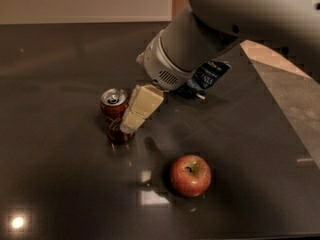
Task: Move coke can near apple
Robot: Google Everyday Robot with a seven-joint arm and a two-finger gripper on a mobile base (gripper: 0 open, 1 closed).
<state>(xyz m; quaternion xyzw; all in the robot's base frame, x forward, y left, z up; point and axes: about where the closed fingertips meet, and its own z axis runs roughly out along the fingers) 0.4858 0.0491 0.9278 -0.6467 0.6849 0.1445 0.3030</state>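
The coke can [113,104] stands upright on the dark table, left of centre, red with a silver top. My gripper [131,123] reaches down from the upper right. Its cream tip lies over the can's right side and hides part of the can's body. I cannot tell whether it touches the can. The apple [190,175] sits on the table to the lower right of the can, about two can widths away, red with a yellowish patch at the stem.
A dark blue foil snack bag [208,76] lies behind my arm at centre right. The dark table [60,184] ends at an angled edge on the right, with lighter floor [295,109] beyond. The big arm body [225,29] fills the upper right.
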